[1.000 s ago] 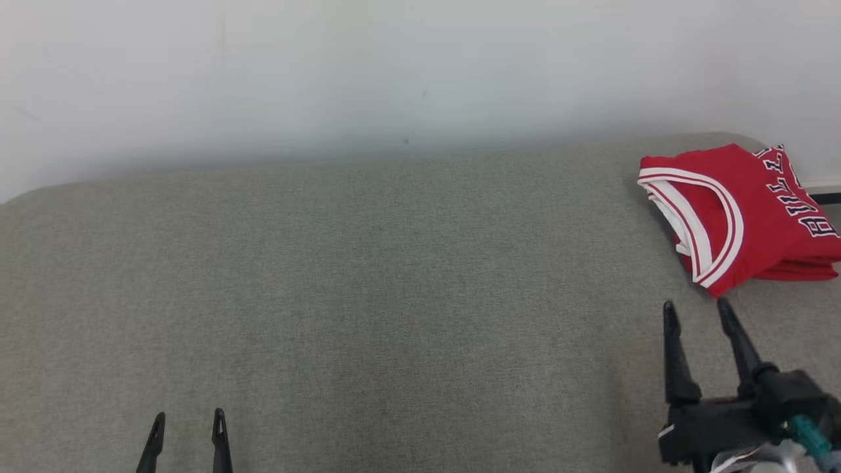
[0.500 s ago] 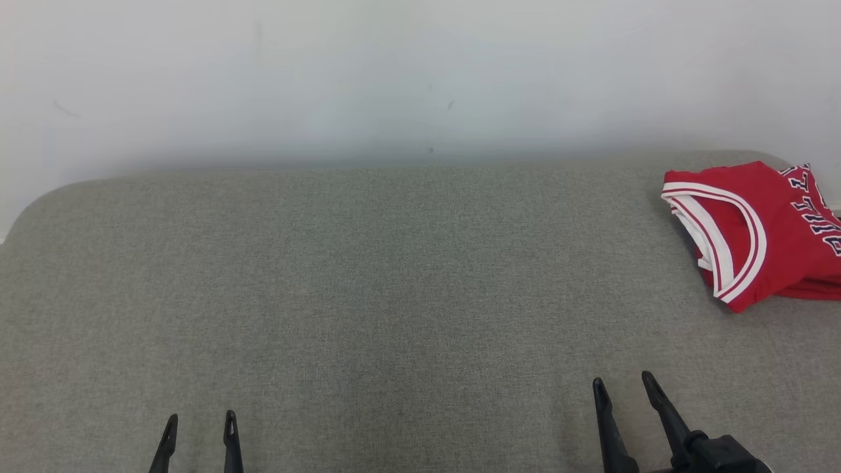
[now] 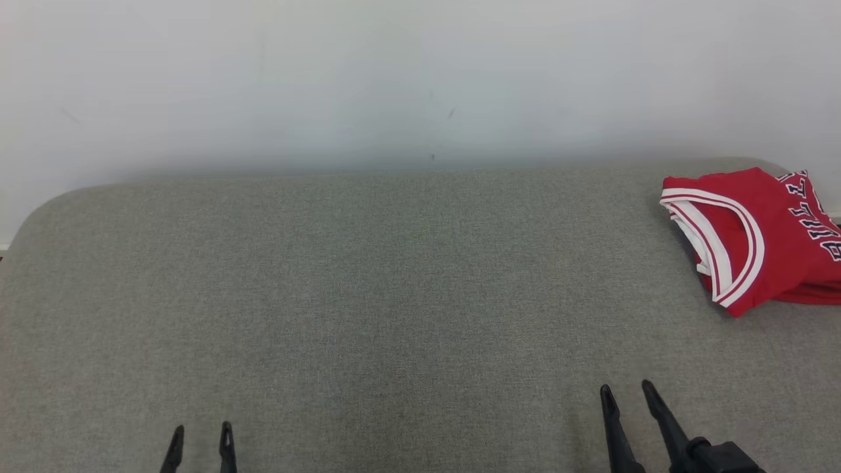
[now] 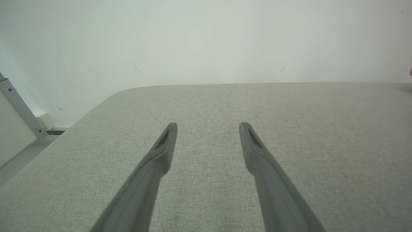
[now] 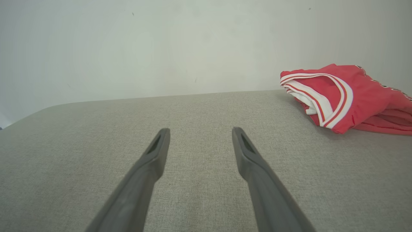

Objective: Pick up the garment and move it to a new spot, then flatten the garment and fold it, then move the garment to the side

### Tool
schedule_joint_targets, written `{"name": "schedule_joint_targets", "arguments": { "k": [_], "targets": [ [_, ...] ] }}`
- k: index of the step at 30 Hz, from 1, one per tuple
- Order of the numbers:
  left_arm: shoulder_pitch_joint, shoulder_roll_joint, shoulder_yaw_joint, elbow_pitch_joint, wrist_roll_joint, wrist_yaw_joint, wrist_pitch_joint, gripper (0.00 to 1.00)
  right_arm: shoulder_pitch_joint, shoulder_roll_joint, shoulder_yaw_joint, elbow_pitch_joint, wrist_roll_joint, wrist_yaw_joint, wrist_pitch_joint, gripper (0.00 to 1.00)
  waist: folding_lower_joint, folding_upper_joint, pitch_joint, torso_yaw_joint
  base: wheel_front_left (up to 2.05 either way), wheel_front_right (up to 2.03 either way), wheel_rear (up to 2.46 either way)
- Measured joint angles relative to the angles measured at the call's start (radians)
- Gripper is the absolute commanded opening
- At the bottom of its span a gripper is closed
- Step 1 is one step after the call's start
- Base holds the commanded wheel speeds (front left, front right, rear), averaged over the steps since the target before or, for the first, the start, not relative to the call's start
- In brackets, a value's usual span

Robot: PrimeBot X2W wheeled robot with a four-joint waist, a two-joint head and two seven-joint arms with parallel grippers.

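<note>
both left pincer (image 3: 202, 430) and right pincer (image 3: 625, 387) gape empty; lettering (image 3: 818, 226) on red garment (image 3: 778, 263) cut off.

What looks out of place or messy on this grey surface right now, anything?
Nothing stands out. The red jersey lies folded at the far right corner of the grey surface, with no spill or damage visible. The left gripper and right gripper are open, clear of it.

Bare grey surface (image 3: 394, 295) gives open passage everywhere except the far right, where the folded garment (image 3: 765, 249) lies.
</note>
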Motion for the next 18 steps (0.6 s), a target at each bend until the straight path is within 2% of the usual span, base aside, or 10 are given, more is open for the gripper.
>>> {"name": "schedule_joint_targets", "arguments": {
  "k": [7, 18],
  "targets": [
    [0.007, -0.003, 0.002, 0.061, -0.020, -0.004, 0.017, 0.00, 0.015, 0.000, 0.001, 0.050, 0.024, 0.000, 0.007, 0.00, 0.0000, 0.0000, 0.000, 0.000, 0.00, 0.00, 0.00],
    [-0.011, -0.004, 0.013, 0.070, -0.248, -0.014, 0.071, 0.00, -0.004, -0.003, -0.004, 0.054, 0.250, 0.000, 0.052, 0.00, 0.0000, 0.0000, 0.000, -0.001, 0.00, 0.00, 0.00]
  ]
}}
